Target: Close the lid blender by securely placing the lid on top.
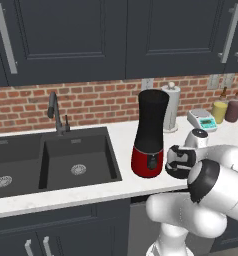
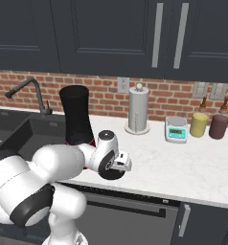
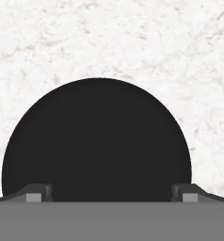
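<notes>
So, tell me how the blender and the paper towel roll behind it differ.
The blender has a matte black jar on a glossy red base; the paper towel roll is white on a holder with a round knob on top. The blender stands nearer the counter's front edge, the roll back by the brick wall. The blender's jar flares toward its top; the roll is a straight cylinder. Both stand upright on the white counter.

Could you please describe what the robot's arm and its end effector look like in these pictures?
The arm is glossy white, built of rounded, bulbous segments with dark grey to black bands at the joints. No cables show. The end effector has two small dark grey finger tips with lighter grey square faces, on a white wrist with a black ring.
</notes>
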Controlling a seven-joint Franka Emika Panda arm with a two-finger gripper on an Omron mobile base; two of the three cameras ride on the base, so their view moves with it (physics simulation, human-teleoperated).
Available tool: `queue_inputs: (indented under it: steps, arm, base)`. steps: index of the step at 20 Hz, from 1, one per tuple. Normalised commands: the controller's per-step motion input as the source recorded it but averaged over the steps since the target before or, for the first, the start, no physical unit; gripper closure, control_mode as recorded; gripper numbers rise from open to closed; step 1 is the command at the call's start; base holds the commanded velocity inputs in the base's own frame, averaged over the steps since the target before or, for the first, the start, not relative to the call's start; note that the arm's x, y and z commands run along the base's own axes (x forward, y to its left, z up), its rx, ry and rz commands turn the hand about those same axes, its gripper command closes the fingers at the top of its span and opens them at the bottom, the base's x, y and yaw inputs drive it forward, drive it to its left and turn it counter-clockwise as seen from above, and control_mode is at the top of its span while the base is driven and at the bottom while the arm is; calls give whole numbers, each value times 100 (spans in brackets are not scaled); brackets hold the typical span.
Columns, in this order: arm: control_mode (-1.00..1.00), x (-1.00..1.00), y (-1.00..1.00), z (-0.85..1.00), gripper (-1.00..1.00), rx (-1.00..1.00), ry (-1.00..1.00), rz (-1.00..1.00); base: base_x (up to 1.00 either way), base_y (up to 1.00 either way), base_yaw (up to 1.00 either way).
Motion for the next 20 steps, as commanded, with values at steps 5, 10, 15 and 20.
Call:
queue_inputs:
  steps: [5, 10, 15, 20]
  arm:
    - [-100, 14, 0, -12, -100, 0, 0, 0]
    - [-100, 11, 0, -13, -100, 0, 0, 0]
    - [-100, 12, 0, -16, 100, 0, 0, 0]
    - [-100, 5, 0, -23, 100, 0, 0, 0]
  base:
    - [0, 0, 0]
    - [0, 0, 0]
    - [0, 0, 0]
    - [0, 0, 0]
